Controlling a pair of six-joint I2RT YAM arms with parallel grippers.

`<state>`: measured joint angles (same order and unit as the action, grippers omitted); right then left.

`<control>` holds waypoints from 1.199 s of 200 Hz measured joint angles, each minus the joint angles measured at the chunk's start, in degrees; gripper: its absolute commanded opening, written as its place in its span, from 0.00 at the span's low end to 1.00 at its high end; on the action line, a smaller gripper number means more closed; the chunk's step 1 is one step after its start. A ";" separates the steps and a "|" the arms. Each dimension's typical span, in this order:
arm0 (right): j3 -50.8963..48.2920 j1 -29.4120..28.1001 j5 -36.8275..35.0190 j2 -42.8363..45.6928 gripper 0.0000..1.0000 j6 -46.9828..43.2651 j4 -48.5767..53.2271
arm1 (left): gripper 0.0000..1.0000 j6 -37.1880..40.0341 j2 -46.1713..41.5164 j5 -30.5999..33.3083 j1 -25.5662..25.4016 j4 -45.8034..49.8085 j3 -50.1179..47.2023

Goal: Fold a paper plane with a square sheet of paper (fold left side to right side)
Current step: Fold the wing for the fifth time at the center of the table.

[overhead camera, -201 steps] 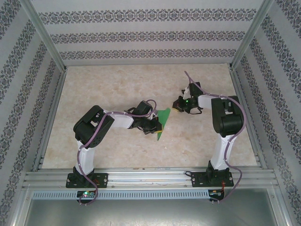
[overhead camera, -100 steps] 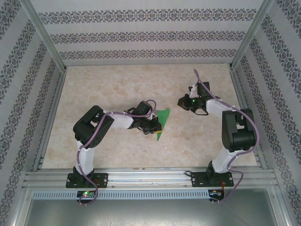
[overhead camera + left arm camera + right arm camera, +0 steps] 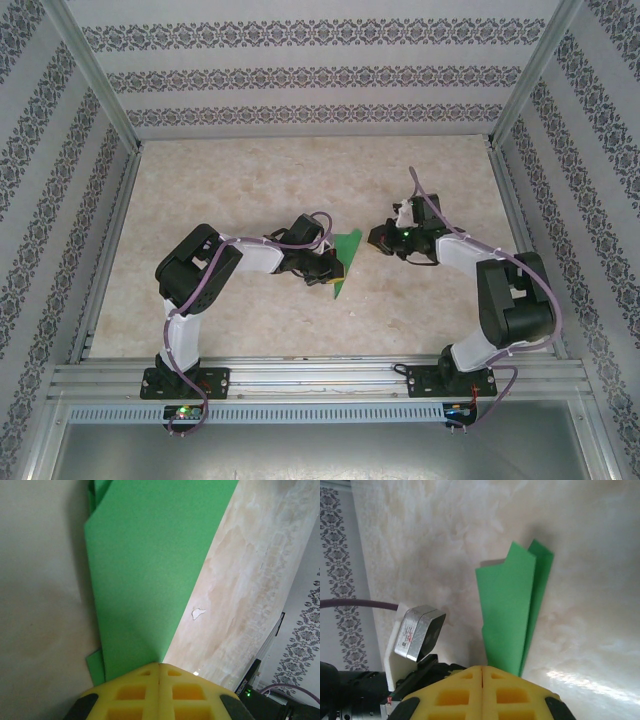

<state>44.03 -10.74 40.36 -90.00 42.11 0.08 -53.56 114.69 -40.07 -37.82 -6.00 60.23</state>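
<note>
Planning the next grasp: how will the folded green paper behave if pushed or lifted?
Likely very light: the paper lies thin and flat on the smooth table, so a push may just slide it. Its layers gape at one end, so it could splay. Creases probably stiffen it lengthwise.

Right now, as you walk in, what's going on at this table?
Two robot arms are working on a green paper plane, a layered, pointed wedge lying on the table. The left gripper, shut, has its tips at the paper's edge. The right gripper, also shut, is moving above the table near the paper.
</note>
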 measured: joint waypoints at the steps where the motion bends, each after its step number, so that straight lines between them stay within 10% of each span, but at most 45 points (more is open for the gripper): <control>1: 0.00 -0.11 0.02 -0.04 0.00 0.04 -0.02 | 0.00 0.00 0.00 0.00 0.00 0.00 0.00; 240: 0.44 -9.68 -3.13 -12.72 0.00 4.63 -4.90 | 0.05 0.09 -0.09 0.72 0.00 4.52 2.36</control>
<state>44.47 -20.43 37.23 -102.72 46.74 -4.82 -53.47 114.61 -39.35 -37.82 -1.48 62.59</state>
